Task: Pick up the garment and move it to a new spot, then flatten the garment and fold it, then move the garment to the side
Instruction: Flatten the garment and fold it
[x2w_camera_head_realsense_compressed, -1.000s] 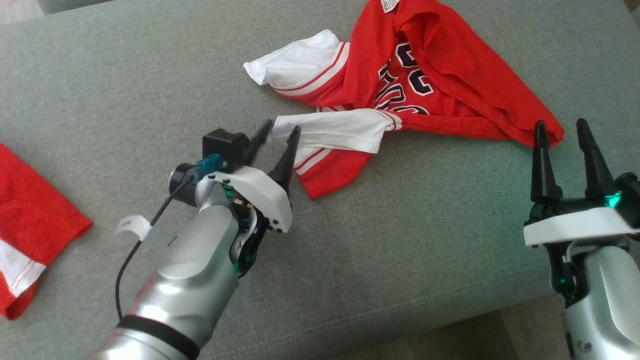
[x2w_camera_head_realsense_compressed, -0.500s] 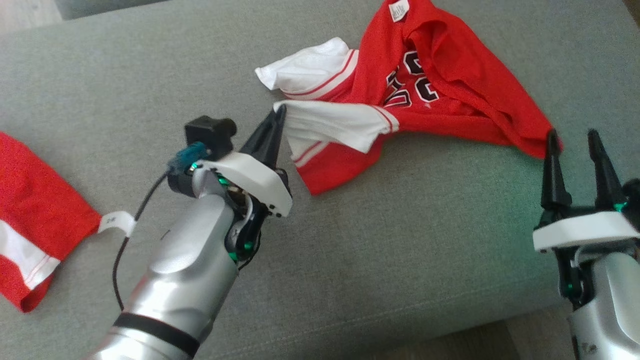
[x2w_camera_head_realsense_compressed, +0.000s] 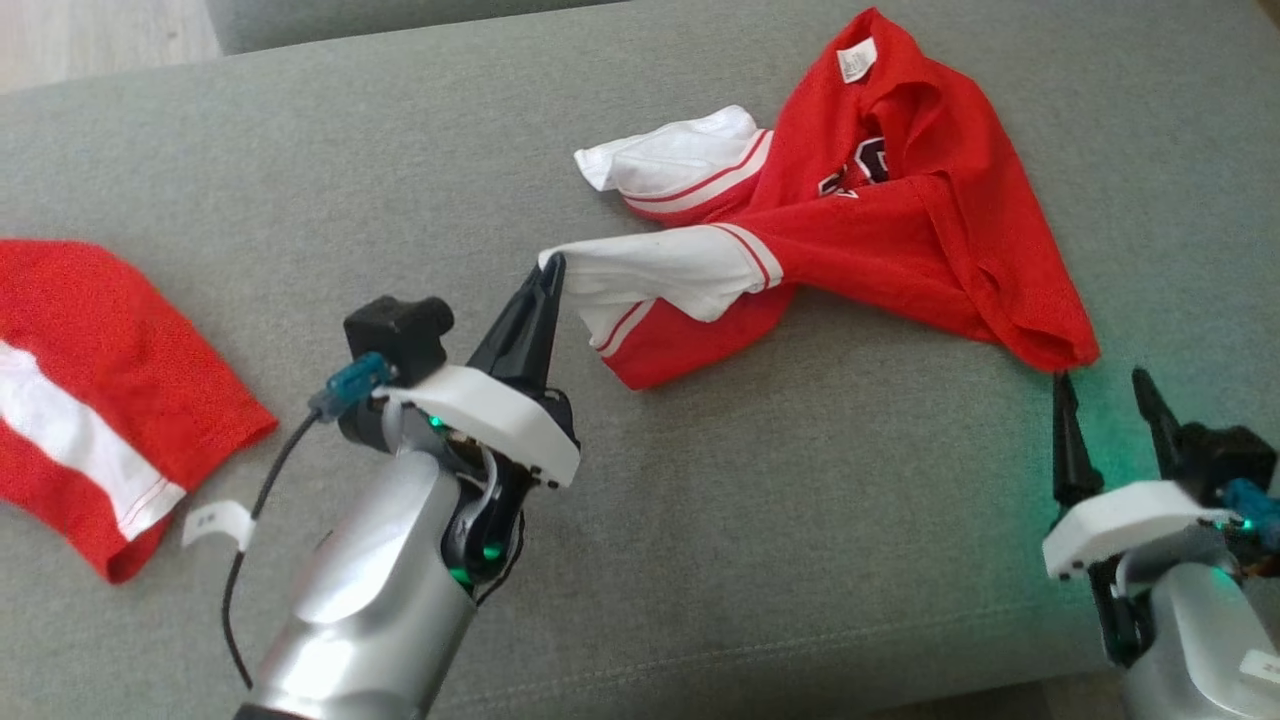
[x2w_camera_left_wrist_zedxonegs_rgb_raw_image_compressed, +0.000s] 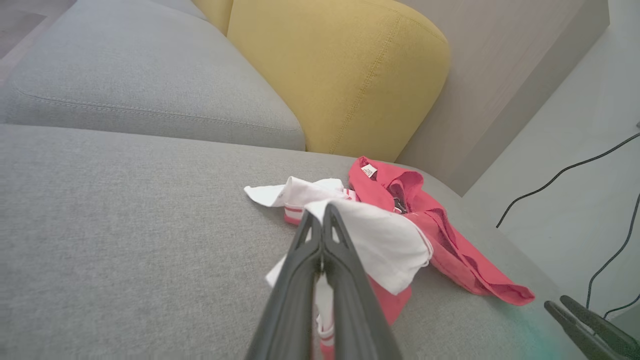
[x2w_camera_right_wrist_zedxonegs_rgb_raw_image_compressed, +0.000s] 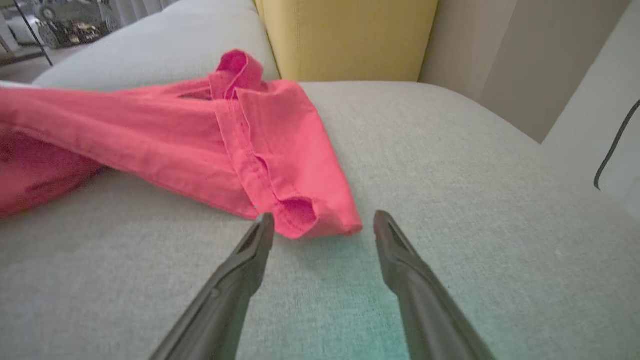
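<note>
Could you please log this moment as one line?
left pincer: shut on jersey sleeve | right pincer: open near jersey hem | stage: grasping

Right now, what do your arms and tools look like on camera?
The left forearm and right forearm are silver, each topped by a white wrist plate with green lights. The left tool and right tool each have two long black tapered fingers. A black camera block with a teal connector sits at each wrist; a black cable with a white tag trails from the left one.
</note>
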